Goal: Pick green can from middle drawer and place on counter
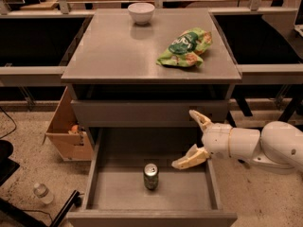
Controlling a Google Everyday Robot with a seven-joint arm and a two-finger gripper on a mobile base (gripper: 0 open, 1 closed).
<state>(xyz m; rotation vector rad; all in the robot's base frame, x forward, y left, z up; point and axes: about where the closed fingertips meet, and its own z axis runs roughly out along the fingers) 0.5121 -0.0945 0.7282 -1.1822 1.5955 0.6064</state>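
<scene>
A small green and silver can [151, 176] stands upright on the grey floor of the pulled-out middle drawer [118, 195], roughly midway between its side walls, with its shiny top facing up. Nothing touches the can. To its right and a little farther back, the robot's gripper [194, 140] hangs over the drawer's right rear part, apart from the can. Its two pale fingers are spread wide and hold nothing: one points up toward the closed drawer front [142, 112] above, and the other reaches down and left over the drawer's inner floor. The white, rounded arm [265, 143] comes in from the right edge of the picture. Above the drawers lies the counter [118, 51], a broad flat grey top. On it a green snack bag [184, 47] lies toward the right side, and a small white bowl [141, 12] sits near the back edge. On the speckled floor left of the cabinet stands an open cardboard box [64, 129], and a clear plastic bottle [42, 193] lies nearer the lower left corner.
</scene>
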